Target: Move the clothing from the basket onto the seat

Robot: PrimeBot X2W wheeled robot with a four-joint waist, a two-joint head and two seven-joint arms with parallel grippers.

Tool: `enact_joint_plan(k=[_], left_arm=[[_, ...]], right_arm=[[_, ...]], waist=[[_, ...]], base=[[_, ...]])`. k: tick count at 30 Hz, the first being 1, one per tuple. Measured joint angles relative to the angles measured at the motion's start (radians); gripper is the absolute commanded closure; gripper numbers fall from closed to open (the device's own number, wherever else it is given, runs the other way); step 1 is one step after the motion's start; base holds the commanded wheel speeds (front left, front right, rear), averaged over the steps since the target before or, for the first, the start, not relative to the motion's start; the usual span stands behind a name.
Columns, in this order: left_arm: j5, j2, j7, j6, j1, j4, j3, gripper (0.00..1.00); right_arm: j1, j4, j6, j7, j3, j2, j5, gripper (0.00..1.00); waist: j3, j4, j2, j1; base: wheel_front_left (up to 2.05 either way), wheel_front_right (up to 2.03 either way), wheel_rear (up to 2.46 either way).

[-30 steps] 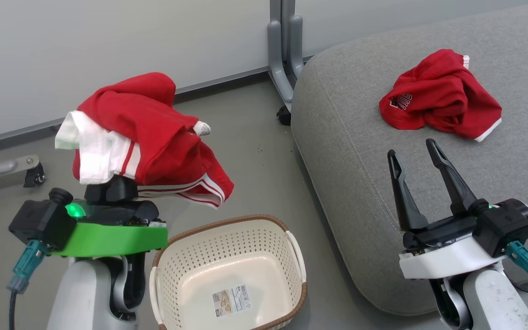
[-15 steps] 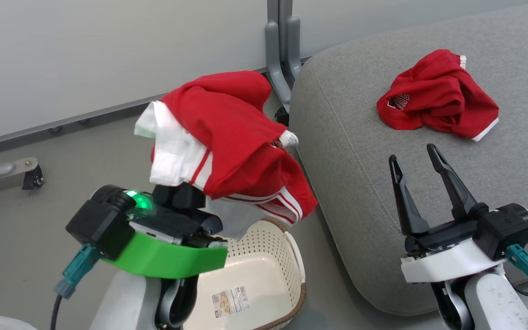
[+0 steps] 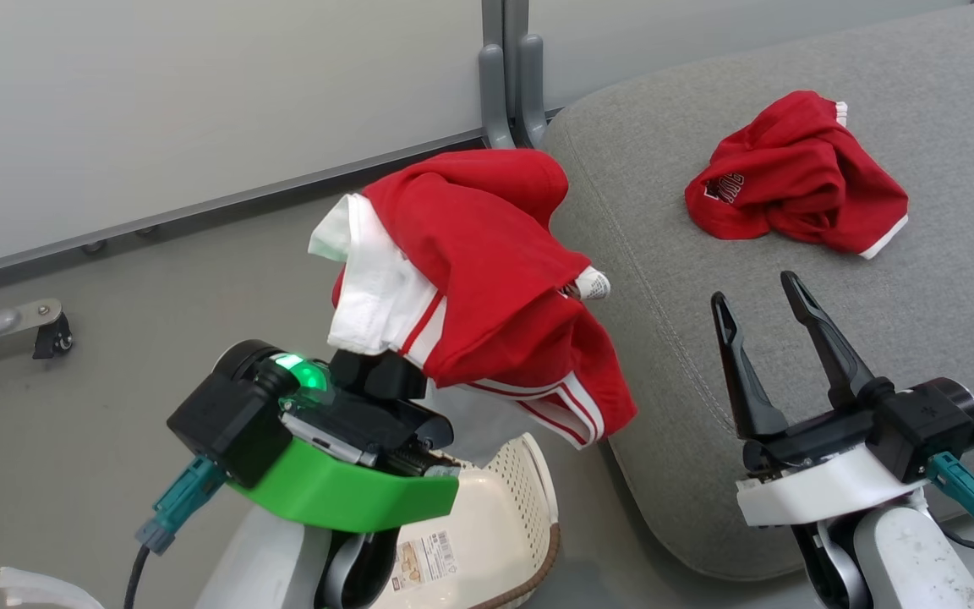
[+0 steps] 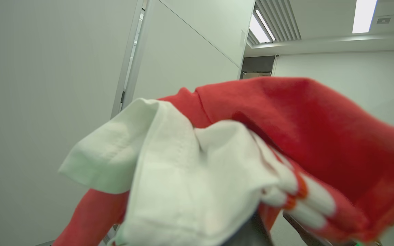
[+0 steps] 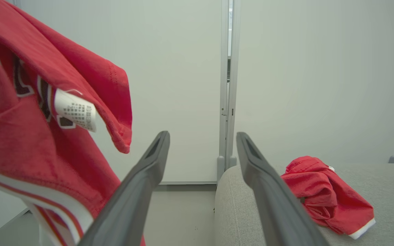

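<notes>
A red garment (image 3: 487,279) with a white panel and white stripe trim hangs draped over my left gripper (image 3: 381,376), which is shut on it; the cloth hides the fingers. The garment hangs above the basket's right side, at the left edge of the grey seat (image 3: 791,372). In the left wrist view the same red garment (image 4: 303,130) is close in front of the camera. The cream basket (image 3: 517,499) sits on the floor, partly behind my left arm. A second red garment (image 3: 791,173) lies crumpled on the seat. My right gripper (image 3: 753,288) stands open over the seat's front.
A grey partition post with a forked foot (image 3: 504,85) stands against the pale wall behind the seat's corner. A metal bracket with a caster (image 3: 39,326) sits on the grey floor at far left. In the right wrist view the held garment (image 5: 29,147) hangs left of the fingers (image 5: 149,177).
My left arm has carried the red garment rightward from over the floor to the seat's left edge, and now covers much of the basket. The right gripper stays open in place.
</notes>
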Motion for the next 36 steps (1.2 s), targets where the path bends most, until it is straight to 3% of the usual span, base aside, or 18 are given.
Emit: enact_joint_plan(k=[11, 18, 25, 36], left_arm=[[-0.001, 0.000, 0.000, 0.000, 0.000, 0.003, 0.008, 1.00], [0.000, 0.000, 0.000, 0.000, -0.001, 0.018, 0.007, 1.00], [0.003, 0.000, 0.000, 0.000, -0.004, 0.029, 0.006, 1.00], [0.002, 0.000, 0.000, -0.001, -0.022, 0.038, -0.068, 1.00]], right_arm=[[0.001, -0.020, 0.000, 0.000, 0.027, -0.017, 0.025, 0.00], [-0.010, -0.064, 0.000, 0.000, 0.143, -0.082, 0.044, 0.00], [-0.060, -0.117, 0.000, 0.000, 0.351, -0.175, 0.081, 0.00], [-0.158, -0.053, 0.000, 0.000, 0.463, -0.205, 0.087, 0.00]], waist=[[0.006, 0.001, 0.0000, 0.0000], [0.010, 0.003, 0.0000, 0.0000], [0.011, 0.011, 0.0000, 0.0000], [0.017, 0.032, 0.0000, 0.0000]], base=[[0.00, 0.00, 0.00], [0.00, 0.00, 0.00], [0.00, 0.00, 0.00], [0.00, 0.00, 0.00]])
